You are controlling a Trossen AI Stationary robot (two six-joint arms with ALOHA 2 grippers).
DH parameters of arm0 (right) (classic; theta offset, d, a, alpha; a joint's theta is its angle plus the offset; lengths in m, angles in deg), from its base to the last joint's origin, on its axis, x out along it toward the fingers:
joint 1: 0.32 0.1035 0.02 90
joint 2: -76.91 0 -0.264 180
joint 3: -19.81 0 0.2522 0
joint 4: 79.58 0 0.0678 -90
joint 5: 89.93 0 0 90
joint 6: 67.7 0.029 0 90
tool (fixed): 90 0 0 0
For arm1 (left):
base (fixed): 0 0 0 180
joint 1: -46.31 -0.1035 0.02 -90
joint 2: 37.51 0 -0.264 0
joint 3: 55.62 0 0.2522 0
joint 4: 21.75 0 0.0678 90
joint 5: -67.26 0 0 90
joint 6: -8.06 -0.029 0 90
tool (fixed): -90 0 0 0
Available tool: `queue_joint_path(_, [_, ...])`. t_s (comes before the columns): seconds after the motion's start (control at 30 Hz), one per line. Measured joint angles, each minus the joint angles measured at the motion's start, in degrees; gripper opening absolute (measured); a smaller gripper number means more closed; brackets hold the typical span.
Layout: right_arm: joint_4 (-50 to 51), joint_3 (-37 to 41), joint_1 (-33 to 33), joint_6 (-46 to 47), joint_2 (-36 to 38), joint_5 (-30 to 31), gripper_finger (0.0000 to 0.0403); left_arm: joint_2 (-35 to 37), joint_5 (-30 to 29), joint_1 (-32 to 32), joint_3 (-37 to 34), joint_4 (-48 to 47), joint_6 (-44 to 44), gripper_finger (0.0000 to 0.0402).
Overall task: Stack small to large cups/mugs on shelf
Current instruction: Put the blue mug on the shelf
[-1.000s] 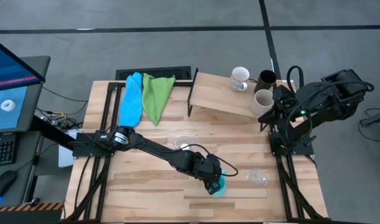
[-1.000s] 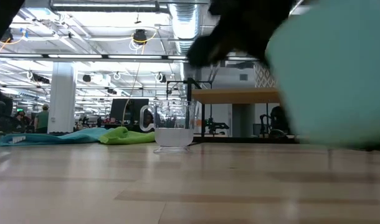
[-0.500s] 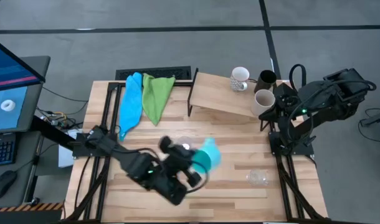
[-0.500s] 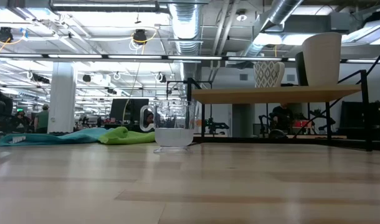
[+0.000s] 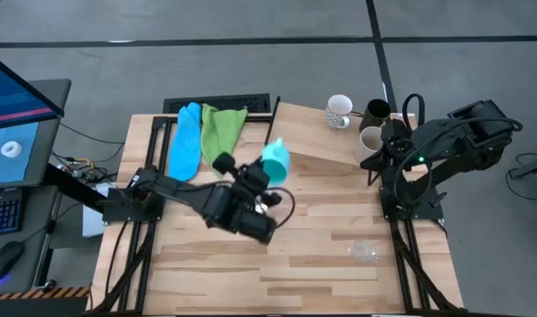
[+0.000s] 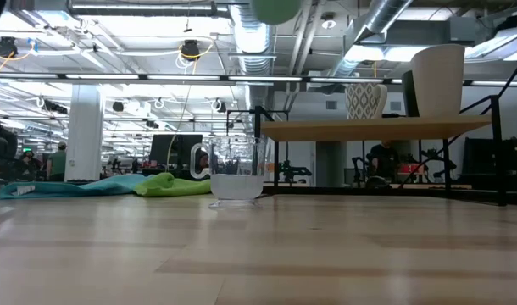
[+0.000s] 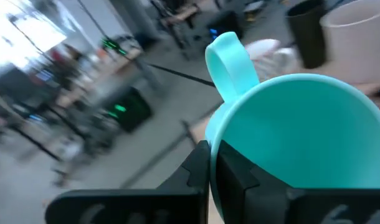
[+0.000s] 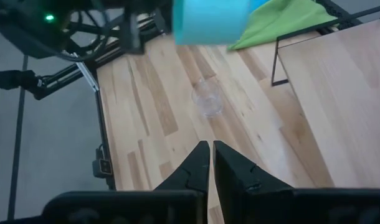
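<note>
I've lifted the cyan mug [image 5: 275, 159] off the table [image 5: 321, 264]; my left end effector [image 7: 210, 163] pinches its rim, carrying it toward the shelf [image 5: 308, 132]. Placement comes next. The right end effector [image 8: 211, 163], nearly shut and empty, waits over the shelf's far end.

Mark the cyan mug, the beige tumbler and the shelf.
cyan mug [image 5: 275, 160], high view, on its side wall.
beige tumbler [image 5: 371, 141], high view, on its open rim.
shelf [image 5: 304, 132], high view, on a bare stretch of its board.

Bright overhead light, wrist-cam motion blur
</note>
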Motion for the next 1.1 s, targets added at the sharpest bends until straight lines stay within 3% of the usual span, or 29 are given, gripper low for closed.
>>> queue_joint_path(0.27, [-0.1,0.0,-0.1,0.9,-1.0,1.9,0.0043,0.2,-7.5,-4.8,2.0,0.6,-11.4,0.0000])
queue_joint_path(0.4, [-0.6,0.0,-0.1,1.0,-1.5,5.5,0.0043,0.2,-6.1,-5.7,4.9,0.5,-13.4,0.0000])
queue_joint_path(0.7, [-2.4,0.0,-0.1,0.5,-2.0,9.4,0.0043,10.6,12.5,-5.3,5.5,11.5,-18.8,0.0000])
queue_joint_path(0.97, [-2.6,0.0,-0.1,0.0,-1.9,10.1,0.0043,21.2,26.4,-2.3,5.5,28.9,-28.7,0.0000])
queue_joint_path(1.1, [-2.6,0.0,-0.1,0.0,-2.1,10.1,0.0043,24.9,36.0,-1.1,5.4,36.7,-33.8,0.0000])
